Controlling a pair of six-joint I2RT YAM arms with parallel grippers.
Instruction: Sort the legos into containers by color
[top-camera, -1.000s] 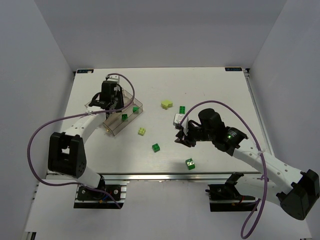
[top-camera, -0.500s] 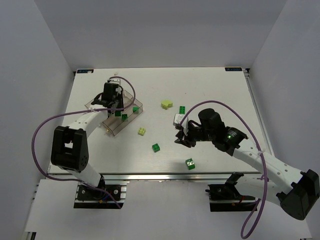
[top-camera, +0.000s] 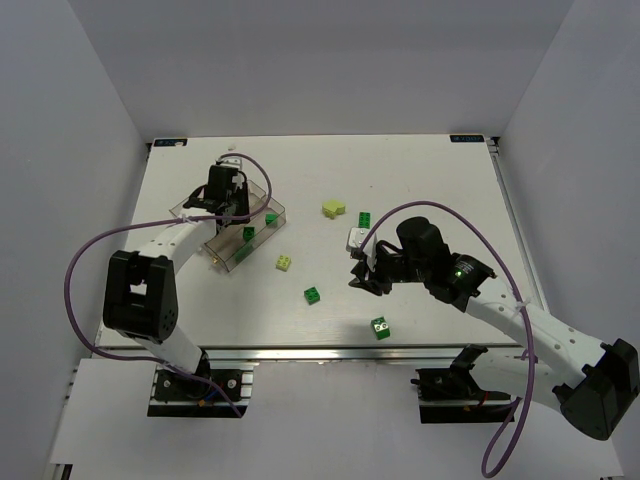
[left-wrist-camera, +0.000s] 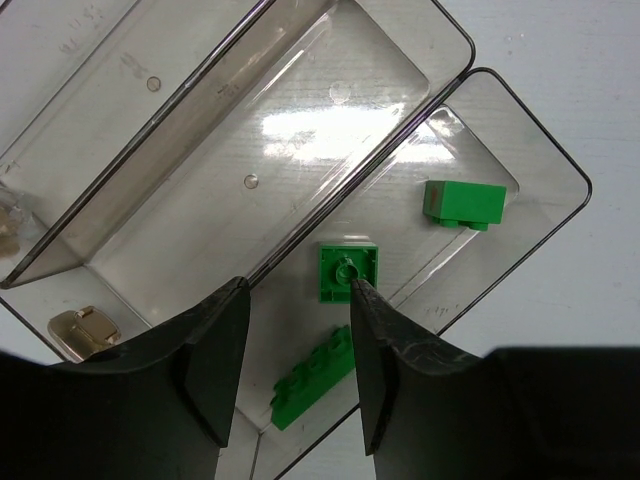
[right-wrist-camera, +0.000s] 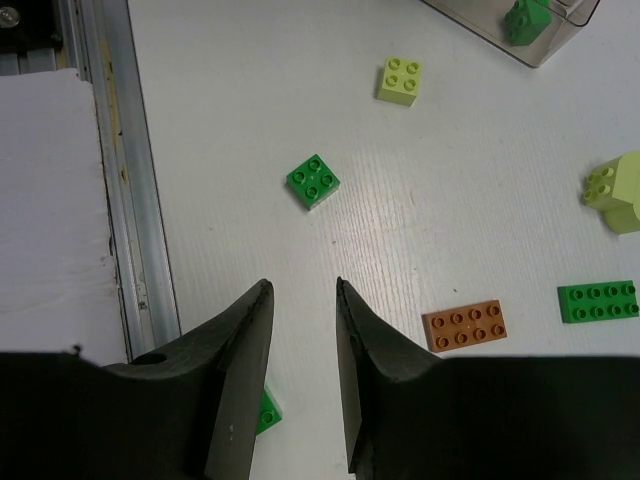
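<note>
The clear tray (top-camera: 262, 203) lies at the table's left; its long compartments fill the left wrist view (left-wrist-camera: 300, 130). Three green legos lie in its right compartment: a block (left-wrist-camera: 464, 203), a square one (left-wrist-camera: 348, 270) and a long one (left-wrist-camera: 312, 390). My left gripper (left-wrist-camera: 300, 285) hangs open above them with nothing between its fingers. My right gripper (right-wrist-camera: 302, 285) hovers open and empty over bare table. Ahead of it lie a green square brick (right-wrist-camera: 312, 182), a lime one (right-wrist-camera: 400, 78), an orange brick (right-wrist-camera: 464, 326), a green long brick (right-wrist-camera: 597, 301) and a lime piece (right-wrist-camera: 615, 190).
A green brick sits near the front edge, partly under my right fingers (right-wrist-camera: 265, 410). The aluminium rail (right-wrist-camera: 130, 200) runs along that edge. White walls close in the table's left, back and right sides.
My left gripper has opened over the tray, and a long green brick now lies in the right compartment below it. The right arm has barely moved.
</note>
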